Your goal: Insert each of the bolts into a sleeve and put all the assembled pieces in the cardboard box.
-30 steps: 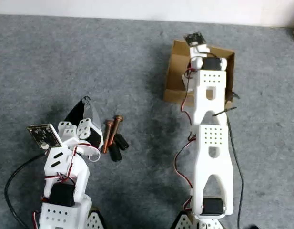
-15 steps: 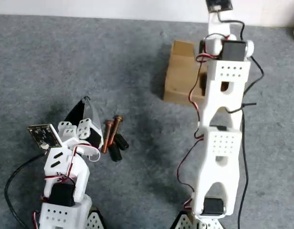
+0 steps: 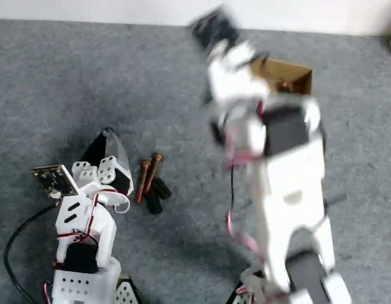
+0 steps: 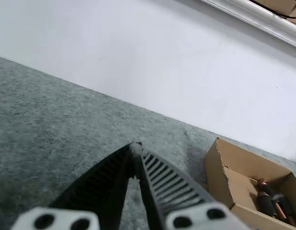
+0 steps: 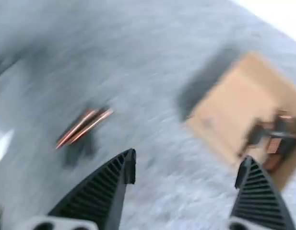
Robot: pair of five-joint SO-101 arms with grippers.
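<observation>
right gripper (image 5: pixel 188 158) now swung off cardboard box (image 3: pixel 296 75) at 1 o'clock, spread wide, empty. assembled pieces (image 4: pixel 270 199) sit inside, so drop-off done imo. two bolts (image 3: pixel 148 172) + sleeves (image 3: pixel 156 192) wait at 8 o'clock beside left gripper (image 4: pixel 136 149), pressed together.

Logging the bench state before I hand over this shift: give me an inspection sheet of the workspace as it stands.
Surface: grey carpet, no spills seen.
Job's things: two bolts and two sleeves lie loose together beside the left arm; the cardboard box holds assembled pieces.
Clutter: nothing seen.
Grippers: left gripper has its fingers shut and empty; right gripper has its fingers wide open and empty.
Cables: black cable loops beside the left arm's base; red wires hang along the right arm.
Surroundings: white wall behind the carpet.
</observation>
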